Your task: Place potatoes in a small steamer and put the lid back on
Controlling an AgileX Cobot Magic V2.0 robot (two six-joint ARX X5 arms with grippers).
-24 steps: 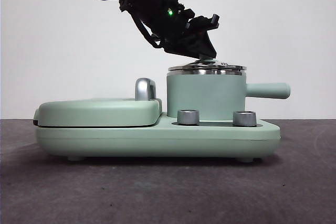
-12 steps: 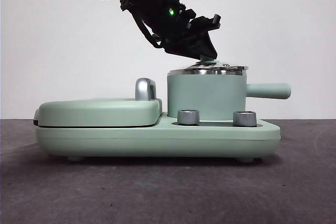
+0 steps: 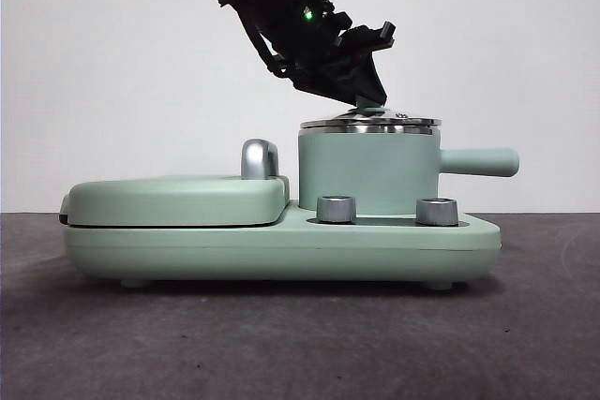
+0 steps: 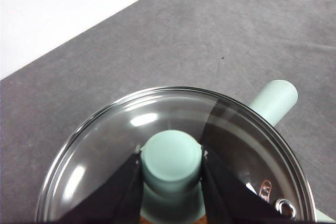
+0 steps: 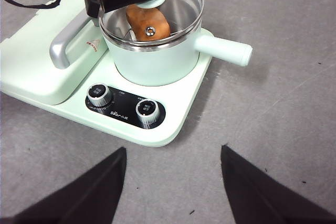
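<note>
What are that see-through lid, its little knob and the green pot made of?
The lid looks like clear glass with a shiny steel rim: it reflects lights, and the potato shows through. Its knob, gripped by the left gripper, looks like matte mint plastic. The small steamer seems mint-coated, satin; metal or plastic, I can't tell.

potato (image 5: 148, 23) mostly hidden behind lid (image 5: 173, 3) and pot wall, unseen from front, lid rim (image 4: 79, 145) cut off in left wrist view

It looked like a lab test bench: a bare dark grey felt-covered table (image 3: 525, 344) stood before a plain white wall (image 3: 94, 72).
</note>
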